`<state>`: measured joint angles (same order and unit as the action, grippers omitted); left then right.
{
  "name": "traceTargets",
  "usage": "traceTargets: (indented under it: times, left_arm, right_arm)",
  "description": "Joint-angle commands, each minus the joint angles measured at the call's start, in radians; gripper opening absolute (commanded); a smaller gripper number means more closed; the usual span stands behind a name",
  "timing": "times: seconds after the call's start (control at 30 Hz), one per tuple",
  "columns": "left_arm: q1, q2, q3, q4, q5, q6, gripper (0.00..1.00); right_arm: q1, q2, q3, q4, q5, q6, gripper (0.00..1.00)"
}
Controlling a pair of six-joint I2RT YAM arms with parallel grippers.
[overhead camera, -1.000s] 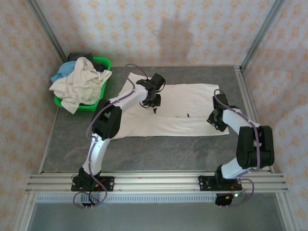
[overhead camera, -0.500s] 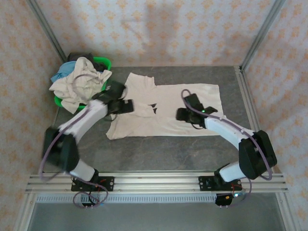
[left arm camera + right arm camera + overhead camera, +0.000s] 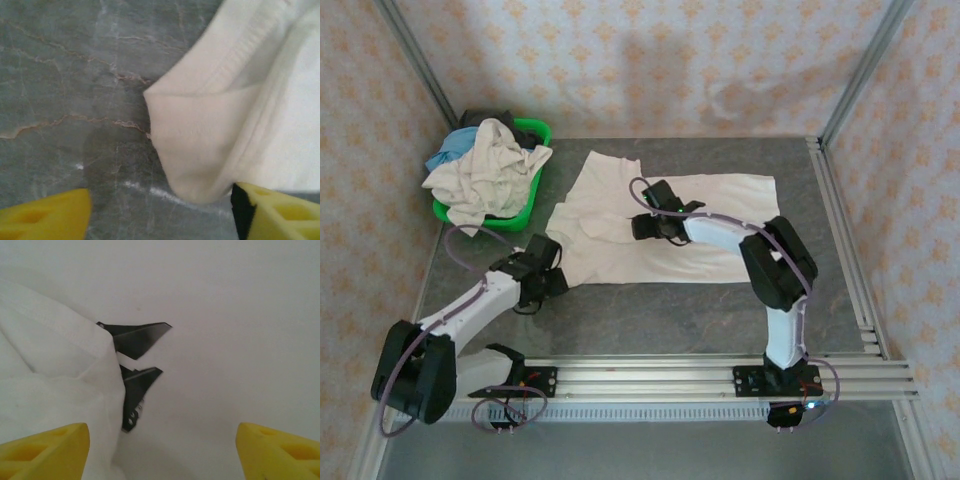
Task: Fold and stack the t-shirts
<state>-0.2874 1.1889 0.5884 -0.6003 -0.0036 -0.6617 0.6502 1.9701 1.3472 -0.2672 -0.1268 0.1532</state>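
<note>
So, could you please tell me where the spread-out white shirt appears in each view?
Top external: shirt lies flat on the table, right of the basket.
Left wrist: its folded corner takes the right side, table at left.
Right wrist: shirt spans the picture, a flap at left overlapping its black print.
Shared landmark: the grey table beside the shirt's edge, top and left wrist.

Soft, matt cream cloth on the spread t-shirt (image 3: 720,215), with a stitched hem at the sleeve; flat black print (image 3: 137,337) on it. Smooth grey stone-veined table (image 3: 650,320), faintly sheened. Glossy green plastic basket (image 3: 540,130). Matt yellow plastic fingertips (image 3: 50,215). Brushed metal rails (image 3: 650,372).
</note>
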Motion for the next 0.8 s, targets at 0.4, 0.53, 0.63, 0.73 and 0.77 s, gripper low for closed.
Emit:
traceTargets:
  times: [0.4,0.53,0.63,0.73,0.77]
  left_arm:
    - [0.056,0.139,0.074,0.079,0.058,0.041,0.07]
    - [0.082,0.138,0.102,0.038,0.044,0.056,0.03]
    - [0.096,0.107,0.115,-0.003,0.008,0.064,0.02]
    - [0.112,0.088,0.121,-0.031,-0.013,0.069,0.02]
    - [0.114,0.086,0.123,-0.041,-0.025,0.072,0.02]
  right_arm:
    - [0.049,0.147,0.192,-0.179,0.117,-0.138,0.79]
    - [0.049,0.185,0.224,-0.213,0.191,-0.125,0.66]
    - [0.047,0.196,0.244,-0.249,0.307,-0.084,0.50]
    - [0.042,0.174,0.245,-0.289,0.400,-0.026,0.36]
    - [0.042,0.157,0.236,-0.292,0.420,-0.008,0.32]
